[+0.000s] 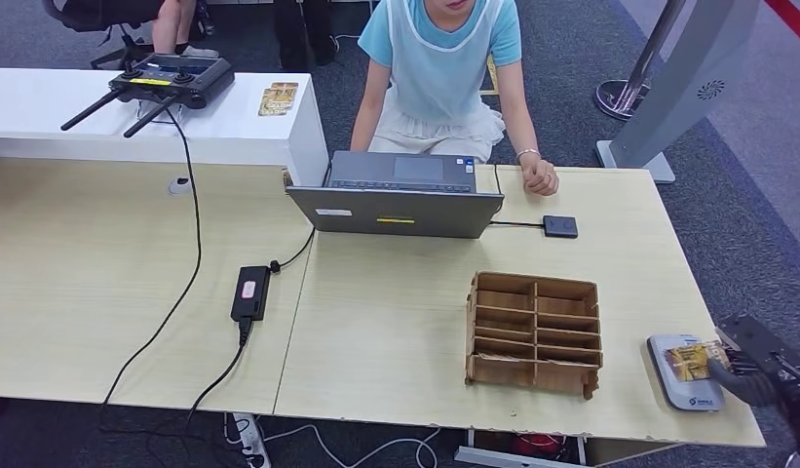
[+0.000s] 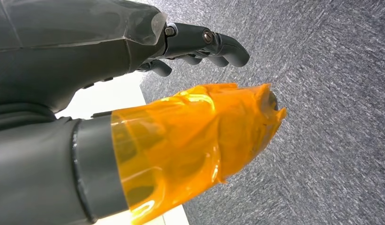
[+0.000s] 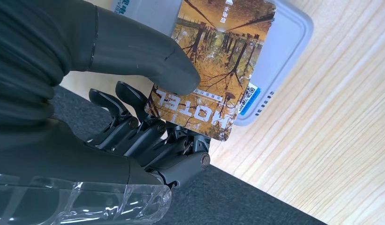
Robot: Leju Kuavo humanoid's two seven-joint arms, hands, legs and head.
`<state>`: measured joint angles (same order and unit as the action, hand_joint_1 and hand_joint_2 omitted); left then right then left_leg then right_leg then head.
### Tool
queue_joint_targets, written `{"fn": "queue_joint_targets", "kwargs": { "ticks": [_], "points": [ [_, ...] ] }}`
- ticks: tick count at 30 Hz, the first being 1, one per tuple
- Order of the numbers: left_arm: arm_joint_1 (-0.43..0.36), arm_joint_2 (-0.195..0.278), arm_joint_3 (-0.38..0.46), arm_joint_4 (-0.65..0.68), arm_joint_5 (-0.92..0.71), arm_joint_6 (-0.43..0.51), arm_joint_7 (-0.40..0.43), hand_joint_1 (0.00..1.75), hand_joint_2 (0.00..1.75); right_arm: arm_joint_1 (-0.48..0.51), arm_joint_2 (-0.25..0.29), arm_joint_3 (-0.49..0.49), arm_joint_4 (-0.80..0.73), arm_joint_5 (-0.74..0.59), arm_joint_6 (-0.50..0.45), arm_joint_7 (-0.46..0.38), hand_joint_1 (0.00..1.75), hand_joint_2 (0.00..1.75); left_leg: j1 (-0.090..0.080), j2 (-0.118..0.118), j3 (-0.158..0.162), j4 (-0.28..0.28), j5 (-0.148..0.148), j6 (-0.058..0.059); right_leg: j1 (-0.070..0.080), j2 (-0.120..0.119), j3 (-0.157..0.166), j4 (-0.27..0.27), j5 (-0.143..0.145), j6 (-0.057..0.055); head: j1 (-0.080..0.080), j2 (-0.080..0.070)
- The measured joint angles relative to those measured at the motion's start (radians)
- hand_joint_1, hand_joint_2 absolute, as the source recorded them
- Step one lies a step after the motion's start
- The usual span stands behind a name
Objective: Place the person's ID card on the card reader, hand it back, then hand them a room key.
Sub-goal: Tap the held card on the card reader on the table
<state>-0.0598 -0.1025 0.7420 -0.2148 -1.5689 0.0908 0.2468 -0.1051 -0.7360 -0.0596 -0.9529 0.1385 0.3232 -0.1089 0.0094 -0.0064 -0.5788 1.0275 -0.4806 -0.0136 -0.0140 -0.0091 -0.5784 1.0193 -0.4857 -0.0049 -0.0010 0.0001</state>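
Right robot hand [image 3: 134, 117] pinching card [image 3: 214, 65] between thumb and fingers, card lying over grey reader [image 3: 284, 51]. Reader [image 1: 683, 372] sitting at bench [image 1: 396, 331] right front corner, card [image 1: 690, 361] on top, right robot hand [image 1: 751, 369] touching it from right. Left robot hand [image 2: 134, 84] hanging over carpet, holding nothing, fingers [image 2: 214, 44] curling loosely, apart from taped thumb. Person's hand [image 1: 540, 177] resting on bench far edge by laptop [image 1: 400, 195]. Wooden organizer [image 1: 534, 333] standing left of reader.

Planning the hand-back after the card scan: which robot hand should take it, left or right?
Right. The right robot hand already pinches the card over the card reader at the table's right end. The left robot hand hangs over the floor, holding nothing.
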Motion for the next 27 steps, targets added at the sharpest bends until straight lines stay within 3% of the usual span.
{"fn": "queue_joint_targets", "kwargs": {
  "ticks": [27],
  "points": [
    [0.0,0.001,0.0,0.0,0.001,-0.001,0.0,0.0,0.0,-0.075,-0.005,0.0,-0.019,-0.013,0.043,-0.005,1.75,1.75,0.0,0.0,0.0,0.0,0.0,0.0,0.0,0.0,0.0,0.0,0.0,0.0,0.0,0.0]
  ]
}}
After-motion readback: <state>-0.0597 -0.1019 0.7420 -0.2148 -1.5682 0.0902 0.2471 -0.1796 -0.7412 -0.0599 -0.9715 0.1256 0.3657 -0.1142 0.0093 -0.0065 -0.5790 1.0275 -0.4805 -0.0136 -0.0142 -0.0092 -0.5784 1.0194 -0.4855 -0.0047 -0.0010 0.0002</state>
